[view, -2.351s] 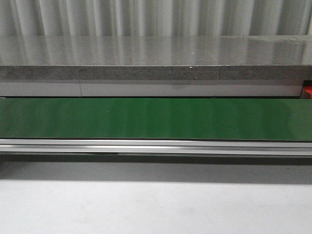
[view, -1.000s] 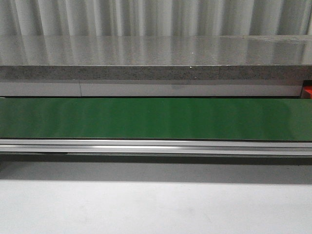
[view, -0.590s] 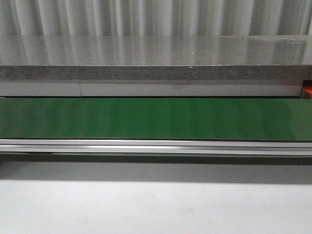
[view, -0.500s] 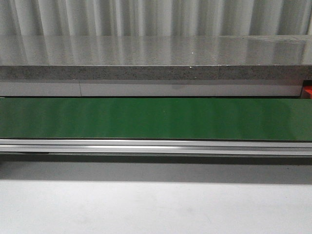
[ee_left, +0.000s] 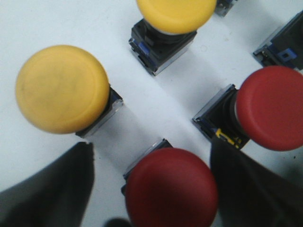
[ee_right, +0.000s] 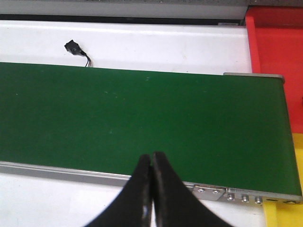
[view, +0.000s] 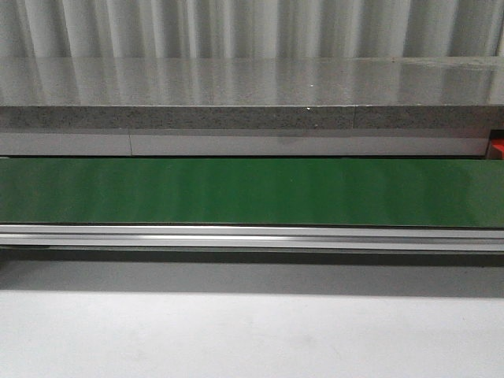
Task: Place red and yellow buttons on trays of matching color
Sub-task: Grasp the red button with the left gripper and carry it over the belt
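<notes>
Your left gripper (ee_left: pixel 151 189) is spread wide around a red button (ee_left: pixel 171 188) standing on the white surface among other buttons. Close carelessly and a finger (ee_left: pixel 246 189) may knock the neighbouring red button (ee_left: pixel 272 108) just beside it. The target stands upright, cap toward the camera, long axis vertical. Your right gripper (ee_right: pixel 152 163) is clenched empty over the green belt (ee_right: pixel 142 118).

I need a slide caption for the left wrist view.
Open left gripper around a red button, among other red and yellow buttons.
</notes>
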